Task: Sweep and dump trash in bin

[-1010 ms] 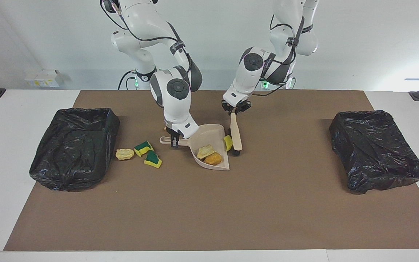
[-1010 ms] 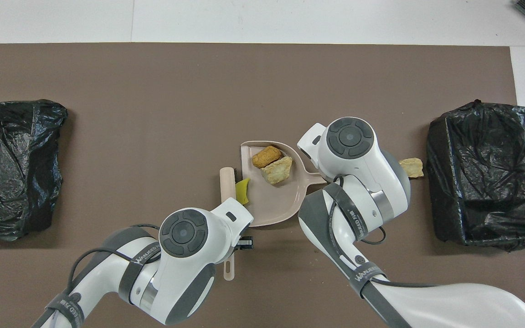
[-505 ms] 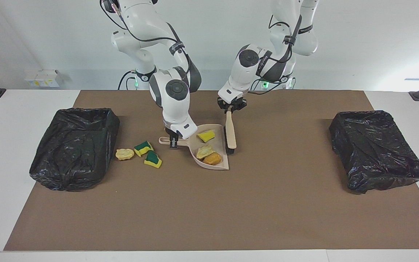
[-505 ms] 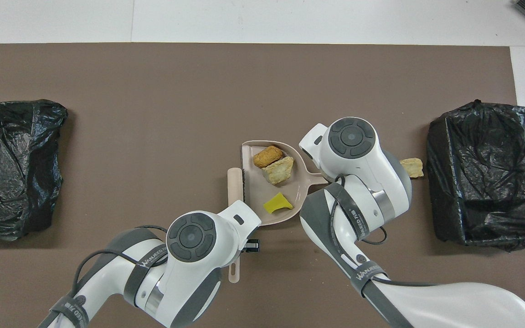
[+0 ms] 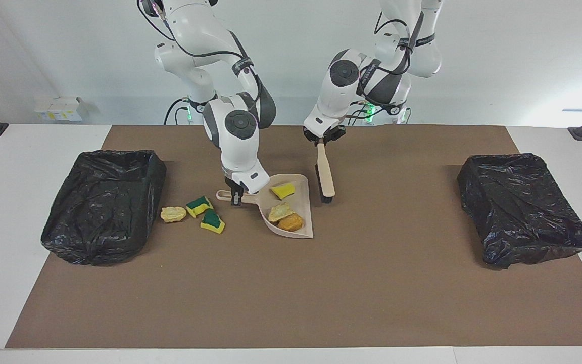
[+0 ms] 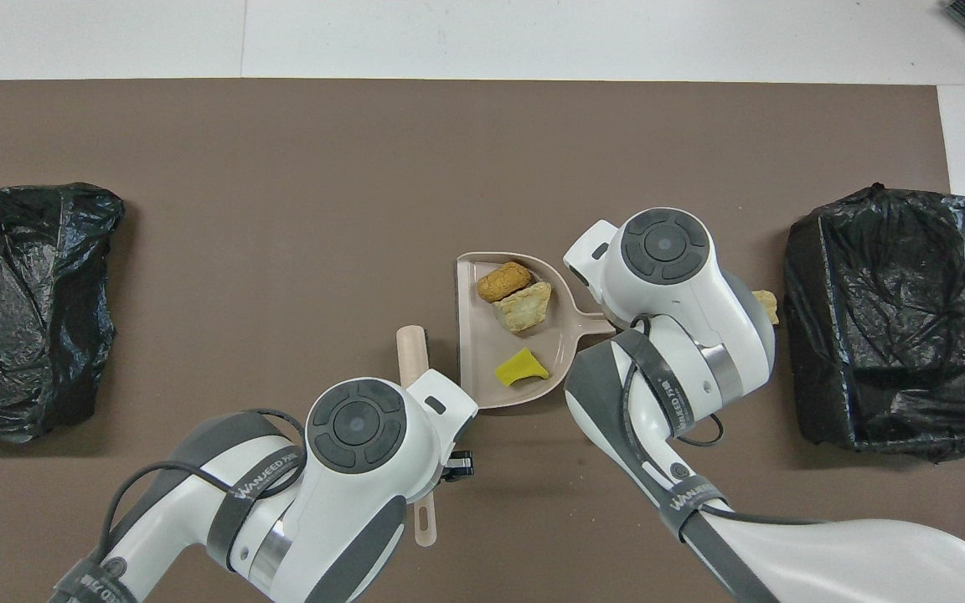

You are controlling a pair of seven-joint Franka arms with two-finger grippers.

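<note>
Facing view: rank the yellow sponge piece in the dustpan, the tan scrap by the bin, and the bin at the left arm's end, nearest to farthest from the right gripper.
From the right gripper, on the dustpan handle:
1. Yellow sponge piece, in the pan.
2. Tan scrap, beside the bin at the right arm's end.
3. Black bin, at the left arm's end.

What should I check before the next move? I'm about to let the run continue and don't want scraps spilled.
1. Right hand shut on the dustpan handle: ok.
2. Left hand shut on the brush, brush apart from the dustpan: ok.
3. Scraps in the dustpan, namely the yellow sponge piece, tan chunk and orange-brown lump: ok, all inside the rim.
4. Trash swept up: not ok; two green-and-yellow sponge pieces and a pale chunk lie on the mat beside the bin at the right arm's end.
5. Dustpan level: cannot tell.
</note>
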